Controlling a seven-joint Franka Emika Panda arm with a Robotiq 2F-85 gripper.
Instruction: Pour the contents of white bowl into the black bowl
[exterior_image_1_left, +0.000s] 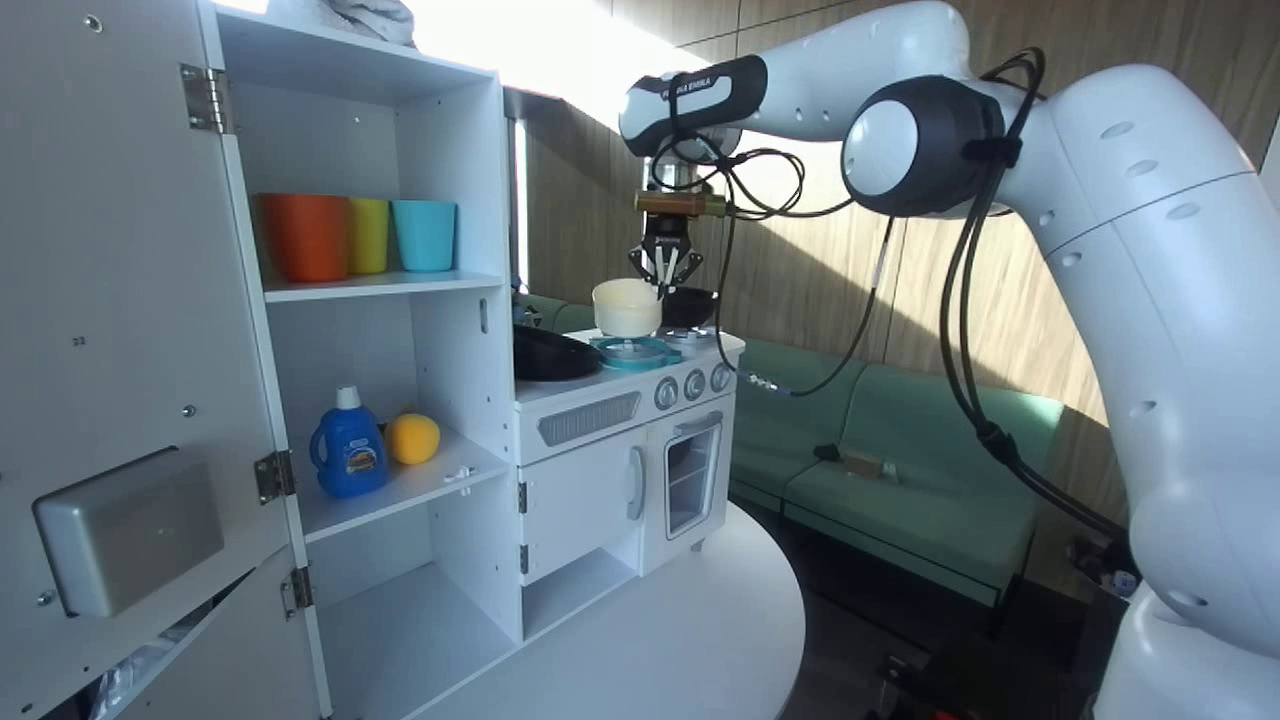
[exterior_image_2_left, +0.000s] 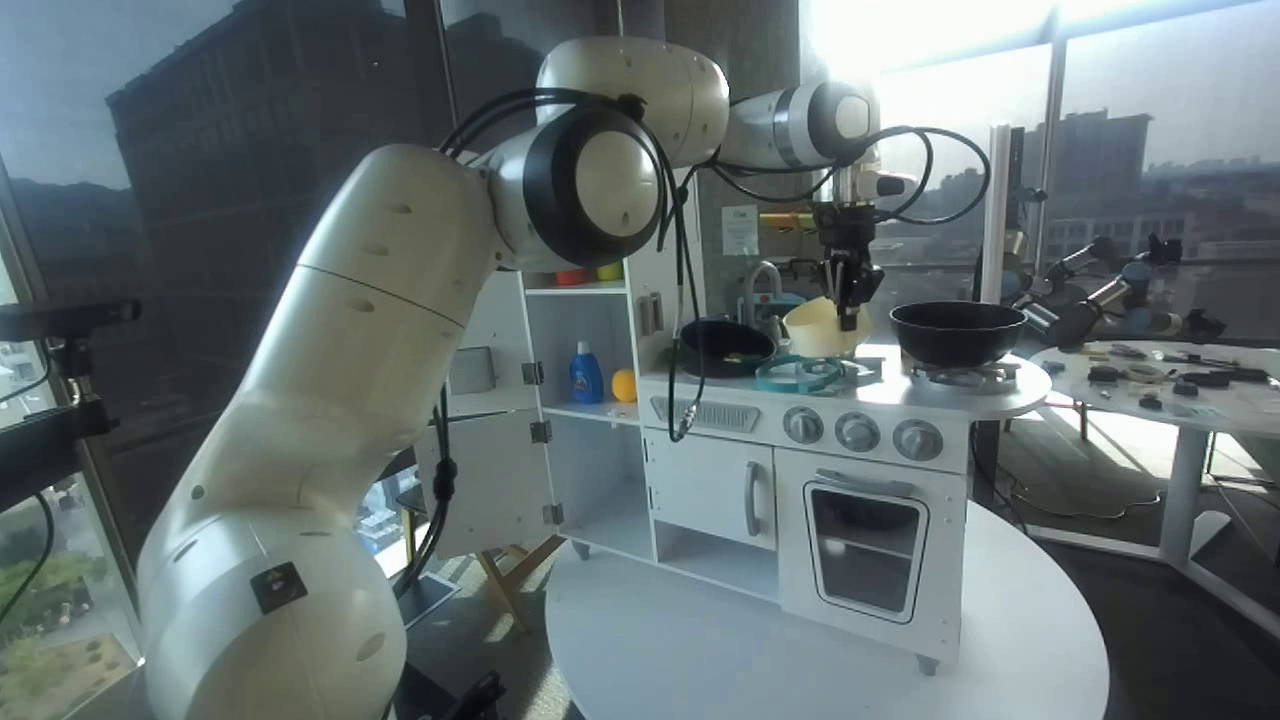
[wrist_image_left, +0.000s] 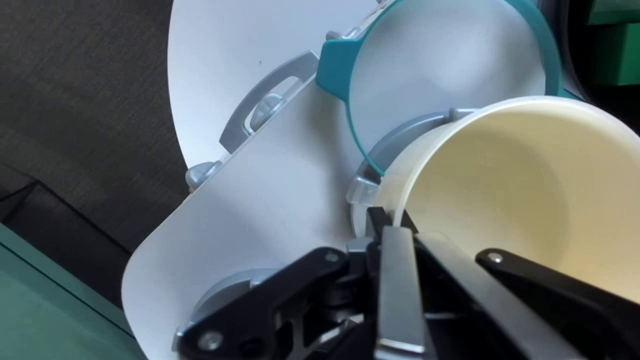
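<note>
My gripper (wrist_image_left: 392, 220) is clamped on the wall of the white bowl (wrist_image_left: 500, 175), rim pinched between its two fingertips (wrist_image_left: 377, 218). I have the bowl just above and beside a teal-rimmed disc (wrist_image_left: 445, 55) on the stove top (wrist_image_left: 270, 210); looking down from the wrist, I see it cover part of the disc's edge, its cream inside facing me. Can't tell whether its base touches anything below. To one side of the disc, near it: the black bowl (exterior_image_1_left: 555, 353). In an exterior view I make out yellowish bits (exterior_image_2_left: 738, 357) in it, too small to name. Opposite side of the disc, farther off: a black pan (exterior_image_2_left: 958, 333) over a burner (exterior_image_2_left: 965, 377). Grey knobs (exterior_image_2_left: 857, 432) in a row, lower than the disc. Out past the black bowl, reckoned from the disc, the shelves (exterior_image_1_left: 400, 492): orange cup (exterior_image_1_left: 305, 237), yellow cup (exterior_image_1_left: 368, 236) and light-blue cup (exterior_image_1_left: 424, 236) higher than the disc; lower than it, a blue bottle (exterior_image_1_left: 352, 450) and a round yellow object (exterior_image_1_left: 413, 439).
</note>
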